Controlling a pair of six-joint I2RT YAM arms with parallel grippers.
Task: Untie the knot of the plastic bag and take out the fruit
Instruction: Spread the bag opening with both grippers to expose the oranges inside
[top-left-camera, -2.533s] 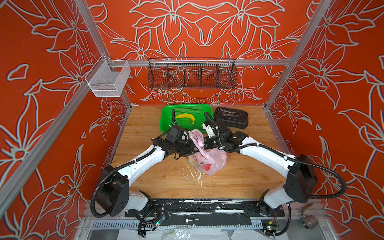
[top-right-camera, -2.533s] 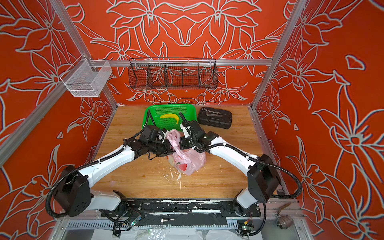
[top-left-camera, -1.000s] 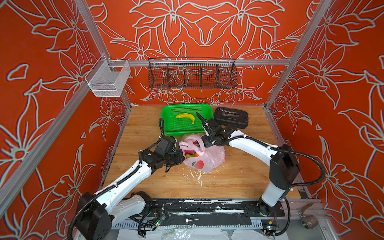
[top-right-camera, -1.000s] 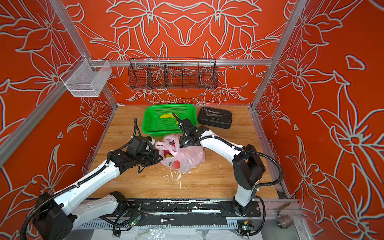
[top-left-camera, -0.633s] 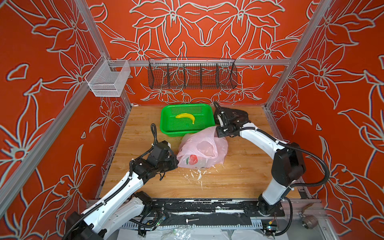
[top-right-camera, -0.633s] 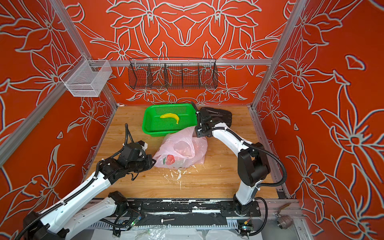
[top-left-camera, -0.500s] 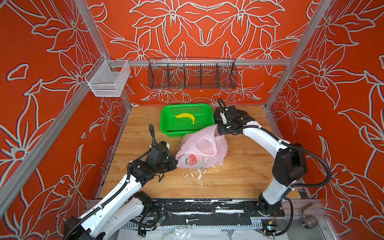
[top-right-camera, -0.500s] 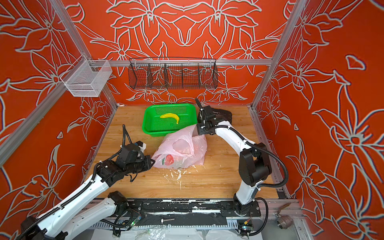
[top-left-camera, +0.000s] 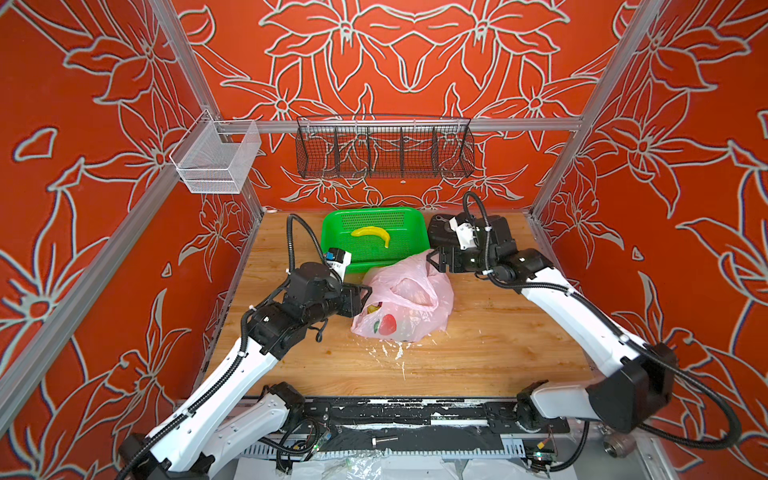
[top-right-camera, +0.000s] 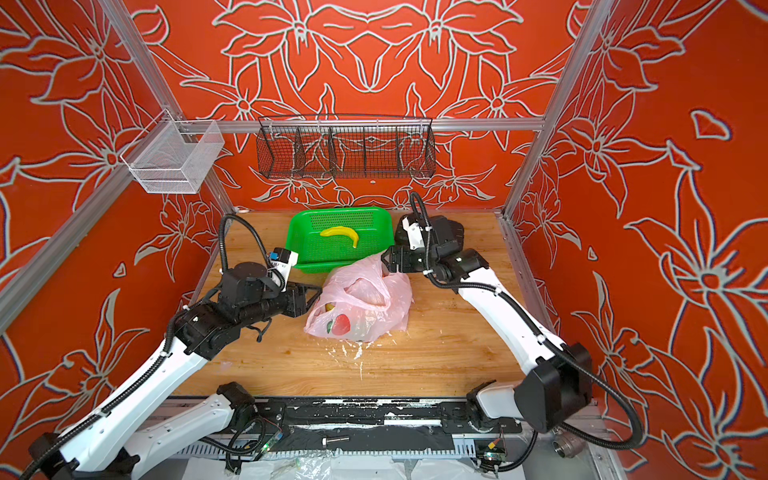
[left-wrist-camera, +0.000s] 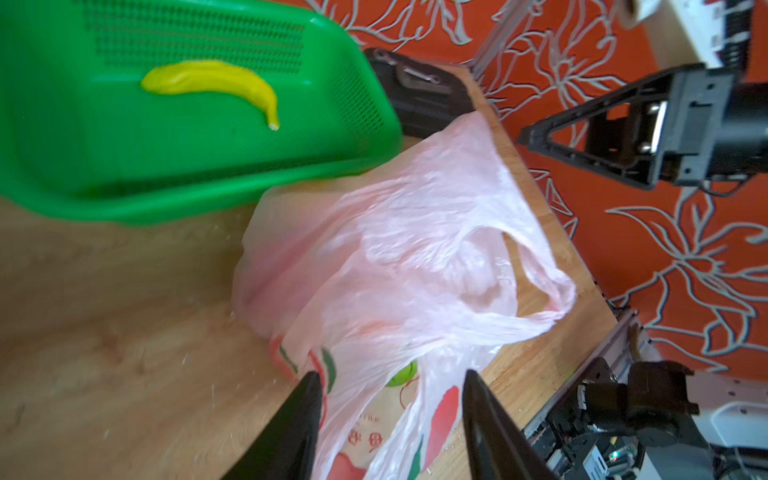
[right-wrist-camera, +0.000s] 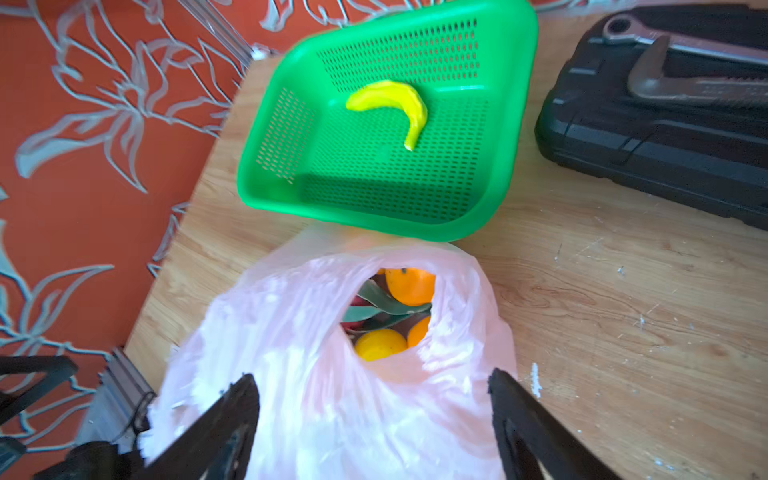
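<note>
The pale-pink plastic bag (top-left-camera: 409, 301) lies slumped on the wooden table in both top views, its mouth gaping. The knot is out of view; a loose handle ear (left-wrist-camera: 540, 282) droops free. Through the mouth the fruit shows: an orange (right-wrist-camera: 409, 284), a yellow round one (right-wrist-camera: 380, 344) and green leaf tips (right-wrist-camera: 382, 305). A green fruit (left-wrist-camera: 402, 374) shows through the film. My left gripper (top-left-camera: 359, 297) is open at the bag's left side, with film hanging loose between its fingers (left-wrist-camera: 305, 399). My right gripper (top-left-camera: 434, 259) stands open just above the bag's far edge.
A green basket (top-left-camera: 332, 232) holding a yellow banana (top-left-camera: 372, 233) stands right behind the bag. A black tool case (right-wrist-camera: 648, 124) lies beside it, under my right wrist. A black wire rack (top-left-camera: 384, 147) and a white mesh bin (top-left-camera: 214, 160) hang on the walls.
Both grippers have opened and let go of the bag's ears. The bag has sunk onto the table with its mouth open. The left gripper has come back up to the bag.
</note>
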